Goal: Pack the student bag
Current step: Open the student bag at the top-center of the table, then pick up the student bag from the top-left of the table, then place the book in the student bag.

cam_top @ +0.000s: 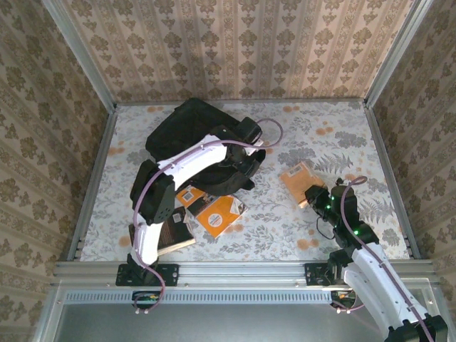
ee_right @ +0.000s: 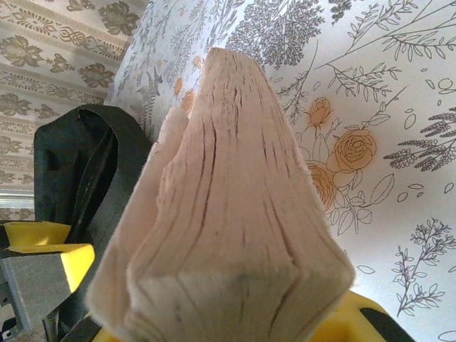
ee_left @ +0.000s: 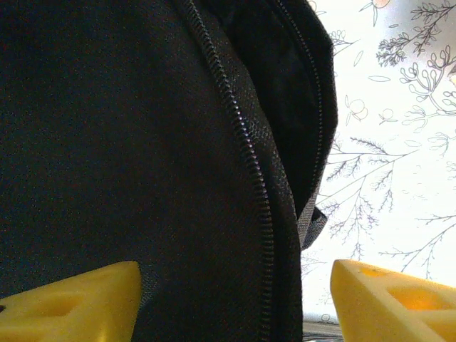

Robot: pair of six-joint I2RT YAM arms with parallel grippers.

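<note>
Student bag (cam_top: 187,125) lies at the back left of the table (cam_top: 342,135). Its zip looks parted, though you can't see what is inside. Your left gripper (ee_left: 235,285) has its jaws apart, one on either side of the zippered edge. Your right gripper (cam_top: 309,194) is clamped on a paperback (cam_top: 296,182) to the bag's right. Other books (cam_top: 217,214) lie loose in front, so most of the packing looks still to do.
</note>
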